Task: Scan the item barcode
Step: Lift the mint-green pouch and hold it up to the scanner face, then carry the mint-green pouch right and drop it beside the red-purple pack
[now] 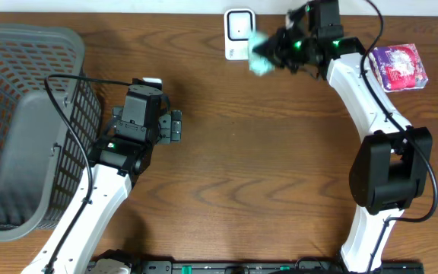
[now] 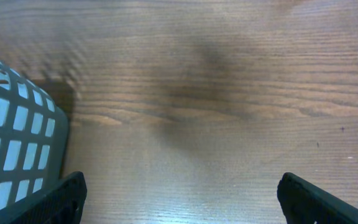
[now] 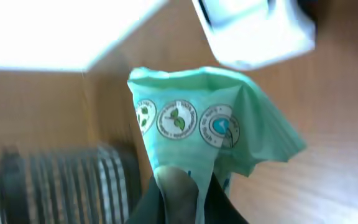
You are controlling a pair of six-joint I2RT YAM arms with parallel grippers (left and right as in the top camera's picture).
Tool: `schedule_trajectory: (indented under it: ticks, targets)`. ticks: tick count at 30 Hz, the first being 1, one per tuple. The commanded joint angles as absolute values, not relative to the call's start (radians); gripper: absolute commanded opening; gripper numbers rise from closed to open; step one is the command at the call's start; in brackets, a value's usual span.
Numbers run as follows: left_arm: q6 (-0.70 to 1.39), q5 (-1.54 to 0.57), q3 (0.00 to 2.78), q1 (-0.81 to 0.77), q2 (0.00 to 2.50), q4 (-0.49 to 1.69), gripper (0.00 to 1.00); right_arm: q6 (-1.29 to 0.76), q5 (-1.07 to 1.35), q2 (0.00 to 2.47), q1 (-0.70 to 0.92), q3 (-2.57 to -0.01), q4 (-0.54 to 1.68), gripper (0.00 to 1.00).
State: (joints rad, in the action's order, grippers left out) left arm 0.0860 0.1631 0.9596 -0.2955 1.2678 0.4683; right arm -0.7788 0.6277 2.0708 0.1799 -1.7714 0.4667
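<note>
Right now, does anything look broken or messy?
Nothing is broken or spilled. Only the green packet looks scrunched, where the right gripper pinches it beside the white scanner.

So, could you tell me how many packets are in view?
2. A green packet pinched in the right gripper by the scanner; a purple packet on the table at far right. The basket could hide more.

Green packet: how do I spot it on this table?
Look at the far edge of the wooden table, by the white scanner. The right gripper pinches the green packet there. Its neighbour, the purple packet, lies ungripped; only this one is mint-green.
</note>
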Motion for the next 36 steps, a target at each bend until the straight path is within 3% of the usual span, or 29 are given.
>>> schedule_trajectory:
  ticks: [1,5,10,19,27,31,36]
  targets:
    - [0.096,0.166,0.961,-0.293,1.268,0.471,0.98,-0.928,0.388,2.068,0.204,-1.779,0.336,0.01]
    - [0.096,0.166,0.961,-0.293,1.268,0.471,0.98,-0.934,0.205,2.083,0.251,-1.779,0.222,0.01]
    - [0.096,0.166,0.961,-0.293,1.268,0.471,0.98,-0.933,0.185,2.172,0.288,-1.81,0.043,0.01]
    - [0.096,0.166,0.961,-0.293,1.268,0.471,0.98,-0.657,0.188,2.361,0.307,-2.078,0.196,0.01]
    - [0.096,0.166,0.961,-0.293,1.268,0.471,0.98,-0.352,-0.019,2.37,0.367,-2.091,0.207,0.01]
    - [0.096,0.166,0.961,-0.293,1.268,0.471,0.98,-0.309,-0.056,2.362,0.366,-2.1,0.231,0.01]
    - [0.096,0.166,0.961,-0.293,1.268,0.471,0.98,-0.312,-0.266,2.313,0.276,-2.147,0.41,0.01]
